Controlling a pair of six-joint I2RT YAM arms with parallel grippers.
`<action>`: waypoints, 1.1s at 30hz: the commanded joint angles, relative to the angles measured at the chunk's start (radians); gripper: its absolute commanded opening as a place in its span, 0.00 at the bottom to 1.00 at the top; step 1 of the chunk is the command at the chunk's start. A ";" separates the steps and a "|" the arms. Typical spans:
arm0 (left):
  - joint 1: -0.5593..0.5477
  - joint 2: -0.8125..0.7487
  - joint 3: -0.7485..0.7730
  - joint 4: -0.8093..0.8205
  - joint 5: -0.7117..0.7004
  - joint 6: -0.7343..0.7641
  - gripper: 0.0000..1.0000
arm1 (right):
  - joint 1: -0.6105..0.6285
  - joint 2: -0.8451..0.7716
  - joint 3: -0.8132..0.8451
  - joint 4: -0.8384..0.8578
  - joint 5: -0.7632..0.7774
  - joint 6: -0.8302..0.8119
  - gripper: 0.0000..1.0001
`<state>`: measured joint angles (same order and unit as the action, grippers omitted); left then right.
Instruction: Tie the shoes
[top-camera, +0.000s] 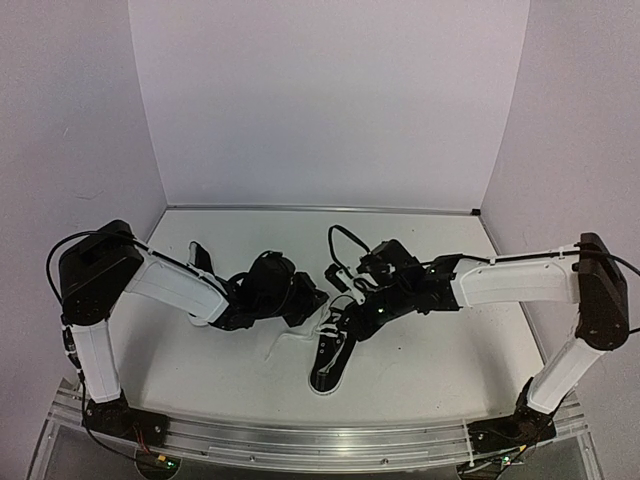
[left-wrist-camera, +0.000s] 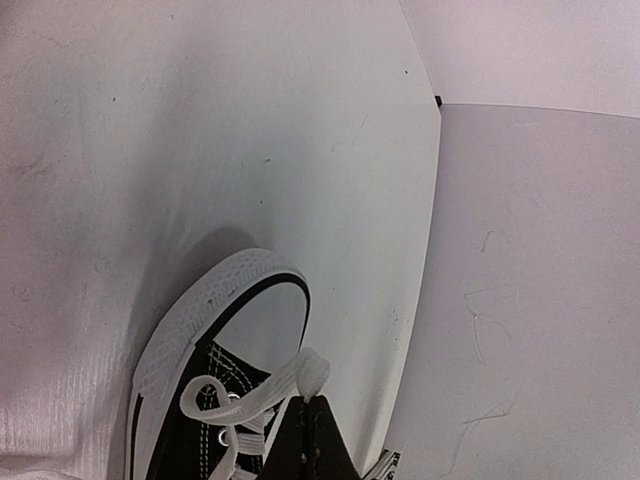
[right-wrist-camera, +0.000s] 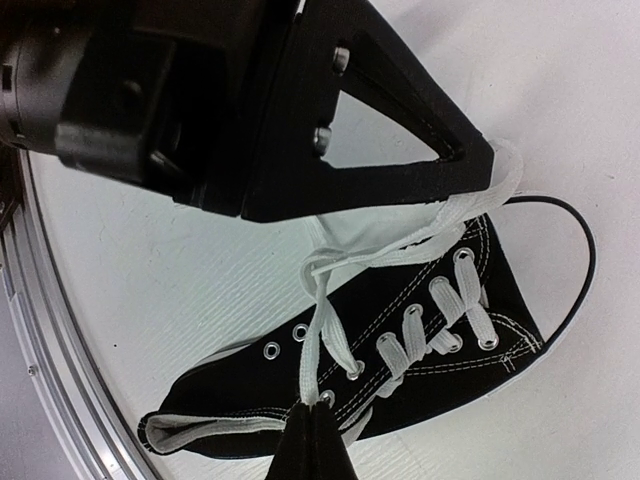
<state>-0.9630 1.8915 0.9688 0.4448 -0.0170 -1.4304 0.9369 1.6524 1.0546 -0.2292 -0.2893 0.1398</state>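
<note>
Robotics lab bench, boxed in as a test cell.

Is walled by plain white panels (top-camera: 330, 100) across the upper half of the frame and down both side edges, meeting a bare white tabletop (top-camera: 450, 350) along a thin metal strip (top-camera: 320, 208). Carries an extruded aluminium rail (top-camera: 320, 440) along the bottom edge, with the left arm base (top-camera: 108, 414) and the right arm base (top-camera: 503, 432) bolted to it, exposed black cables (top-camera: 332, 238) and small green indicator lights (top-camera: 165, 463) nearby.

Overhead from rear; both wrist views close, sharing shoe (right-wrist-camera: 250, 385).
</note>
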 joint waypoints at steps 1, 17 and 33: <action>0.005 -0.024 0.034 0.059 0.012 -0.002 0.00 | 0.005 -0.005 -0.008 0.022 0.000 0.005 0.00; 0.006 0.013 0.027 0.149 0.031 -0.061 0.00 | 0.029 0.033 0.010 0.027 -0.013 -0.014 0.00; -0.012 -0.007 0.032 -0.011 0.115 -0.018 0.00 | 0.032 0.008 0.015 0.030 0.041 -0.017 0.00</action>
<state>-0.9631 1.9015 0.9936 0.4799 0.0798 -1.4643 0.9611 1.6806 1.0508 -0.2214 -0.2713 0.1345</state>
